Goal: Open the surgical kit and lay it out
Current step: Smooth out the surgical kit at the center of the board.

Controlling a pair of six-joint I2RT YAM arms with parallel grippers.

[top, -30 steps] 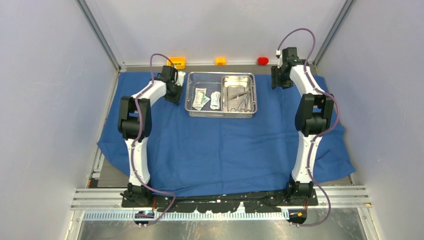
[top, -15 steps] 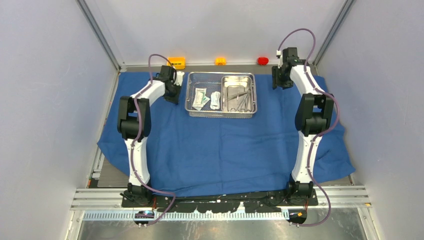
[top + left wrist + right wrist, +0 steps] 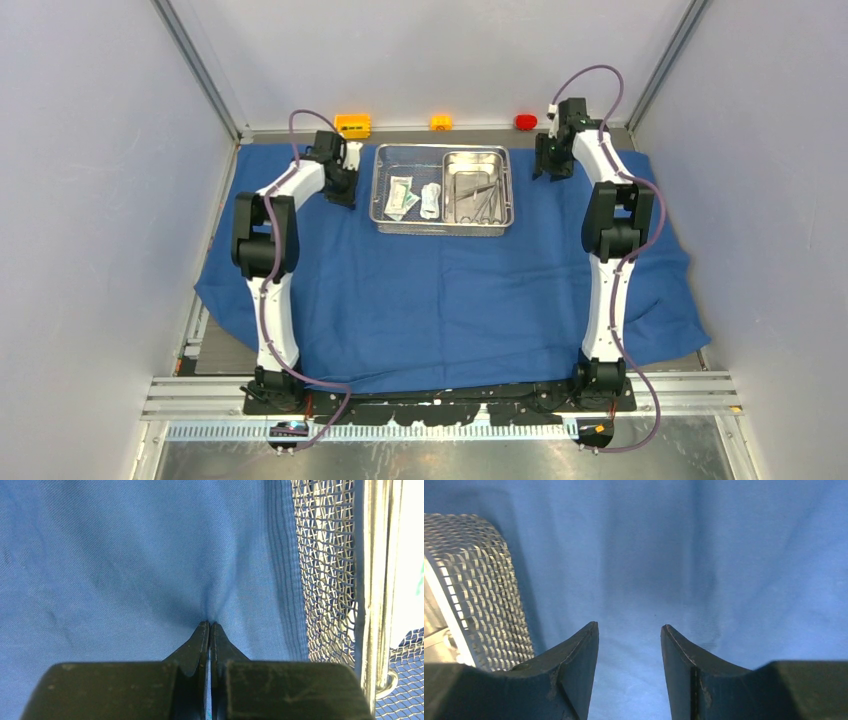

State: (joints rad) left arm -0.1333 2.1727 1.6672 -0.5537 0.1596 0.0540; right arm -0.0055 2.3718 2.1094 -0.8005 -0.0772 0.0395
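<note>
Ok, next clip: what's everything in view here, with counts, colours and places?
cloth: one, blue, spread over the table
tray: one, steel mesh, on the cloth at far centre
pan: one, steel, in the tray's right part
instruments: several thin ones, steel, in the pan; exact count unclear
packets: at least two, white and green-white, in the tray's left part
blocks: three, two yellow-orange and one red, along the far edge beyond the cloth
left gripper: one, black, shut on a pinch of cloth left of the tray
right gripper: one, black, open over the cloth right of the tray
</note>
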